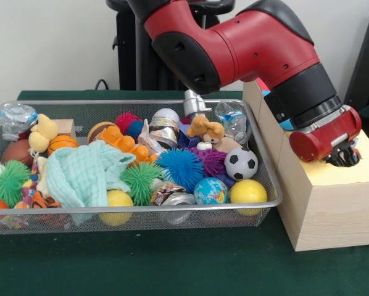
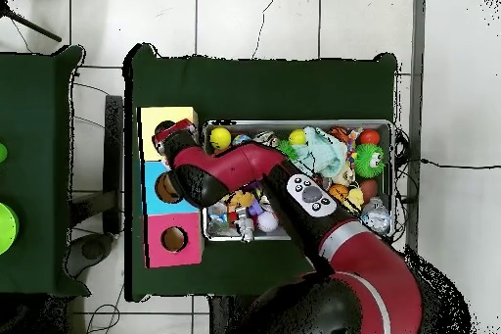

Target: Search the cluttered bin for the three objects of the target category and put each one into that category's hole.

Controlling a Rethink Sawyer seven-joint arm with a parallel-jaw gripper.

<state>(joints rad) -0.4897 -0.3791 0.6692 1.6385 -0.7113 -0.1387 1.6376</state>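
End effector: my end effector (image 1: 343,155) hangs over the yellow top of the wooden box (image 1: 329,209), by the yellow section's hole (image 2: 162,127); I cannot tell how far it is open or whether it holds anything.
Arm: my red arm (image 1: 246,46) crosses the bin's corner nearest the box.
Box: stands on the green bench (image 1: 172,265), just beside the bin's short end; from overhead its top is yellow, blue, then pink (image 2: 174,240), each with a hole.
Bin: the wire bin (image 1: 135,213) is packed full.
Balls: a soccer ball (image 1: 240,163), a globe ball (image 1: 210,190) and a yellow ball (image 1: 247,192) lie in the bin corner nearest the box.
Other contents: a pale green cloth (image 1: 86,176), a blue spiky ball (image 1: 180,168), crushed cans (image 1: 166,129).
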